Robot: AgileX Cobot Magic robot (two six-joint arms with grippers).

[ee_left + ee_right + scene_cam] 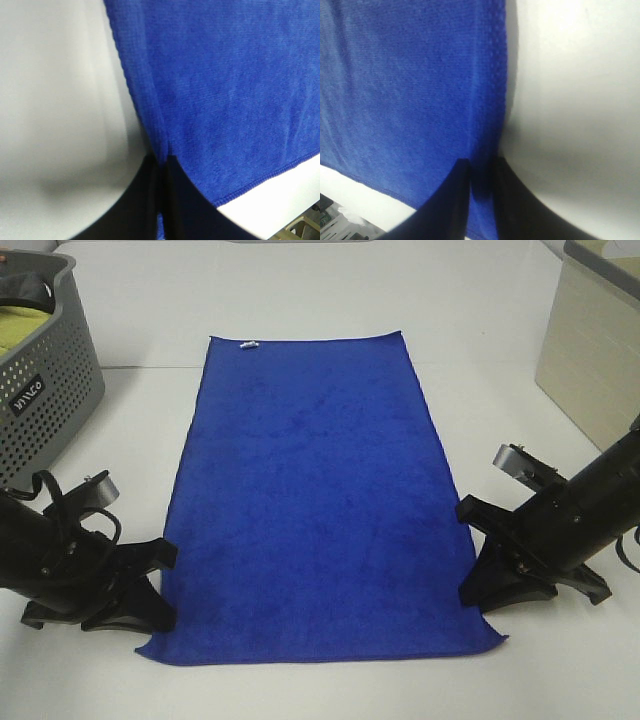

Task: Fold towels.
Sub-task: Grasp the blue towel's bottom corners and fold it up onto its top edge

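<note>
A deep royal-blue towel (310, 500) lies flat and lengthwise on the white table, with its small white tag (249, 344) on the far short edge. My left gripper (165, 575) sits at the towel's left long edge near the front corner. In the left wrist view (162, 170) its black fingers (135, 210) are closed with the towel's edge (150, 120) pinched between them. My right gripper (472, 555) sits at the right long edge near the front. In the right wrist view (481, 172) its fingers (445, 205) are closed on the towel's edge (490, 100).
A grey perforated laundry basket (45, 370) holding something yellow-green stands at the back left. A beige box (595, 340) stands at the back right. The table top runs on past the towel's front edge (320, 658).
</note>
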